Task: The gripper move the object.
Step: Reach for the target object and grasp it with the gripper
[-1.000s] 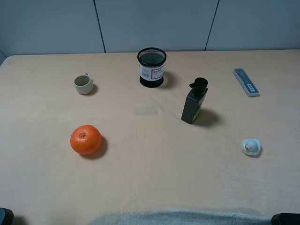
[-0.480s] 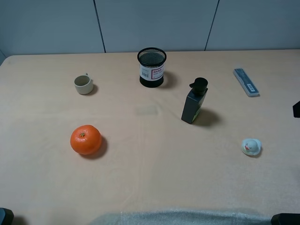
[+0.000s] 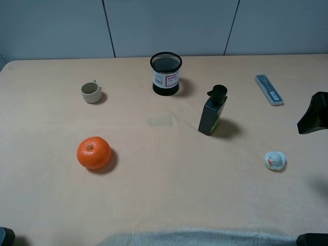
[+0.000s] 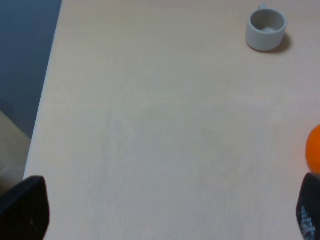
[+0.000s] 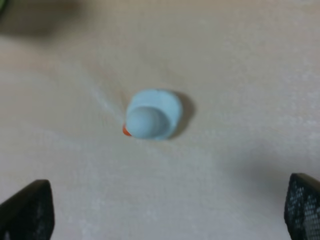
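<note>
Toy: small light-blue rubber duck [image 3: 274,160], orange-red beak, sits untouched on the beige table [image 3: 169,174], near its right edge.
Arm: black two-fingered claw [image 3: 312,117] has just entered from the right, above the duck.
Fingers [image 5: 27,210]: spread wide, empty.
Meaning: approach begun, no grasp yet.

light: even, soft, moderately bright, given from the left | shadows: short and diffuse, cast to the right of the orange [image 3: 94,152] and the bottle [image 3: 209,119] in the high view | focus: right wrist view is blurred – the toy [image 5: 150,120] is rendered soft, bluish | left wrist view: slightly hazy
</note>
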You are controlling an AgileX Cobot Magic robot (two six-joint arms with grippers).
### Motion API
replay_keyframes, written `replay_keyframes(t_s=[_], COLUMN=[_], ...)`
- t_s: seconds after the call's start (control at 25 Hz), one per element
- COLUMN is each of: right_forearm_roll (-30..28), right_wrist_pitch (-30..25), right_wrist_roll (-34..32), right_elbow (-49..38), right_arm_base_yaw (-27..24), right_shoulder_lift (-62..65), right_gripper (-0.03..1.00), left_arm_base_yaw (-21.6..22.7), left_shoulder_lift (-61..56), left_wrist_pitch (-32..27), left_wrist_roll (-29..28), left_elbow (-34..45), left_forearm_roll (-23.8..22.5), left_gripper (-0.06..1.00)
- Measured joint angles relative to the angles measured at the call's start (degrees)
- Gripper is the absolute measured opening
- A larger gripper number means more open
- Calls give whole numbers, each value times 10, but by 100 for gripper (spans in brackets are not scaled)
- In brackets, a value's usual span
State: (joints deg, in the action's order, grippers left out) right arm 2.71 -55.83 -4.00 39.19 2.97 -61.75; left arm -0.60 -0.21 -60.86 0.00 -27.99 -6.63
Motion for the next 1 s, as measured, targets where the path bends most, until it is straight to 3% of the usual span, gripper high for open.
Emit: replay_keyframes(t_s=[1.0], right_forearm_roll=[44], right_wrist_pitch=[90], right_wrist_roll=[5], right_elbow=[-8], right_arm_base_yaw=[0], right_shoulder_lift=[-182], right_gripper=[69], left_arm_base_yaw=[0], left_shoulder_lift=[0], left_wrist_pitch=[0], left_wrist_roll=[0], left_elbow=[0], left_forearm_roll=[0], left_gripper=[99])
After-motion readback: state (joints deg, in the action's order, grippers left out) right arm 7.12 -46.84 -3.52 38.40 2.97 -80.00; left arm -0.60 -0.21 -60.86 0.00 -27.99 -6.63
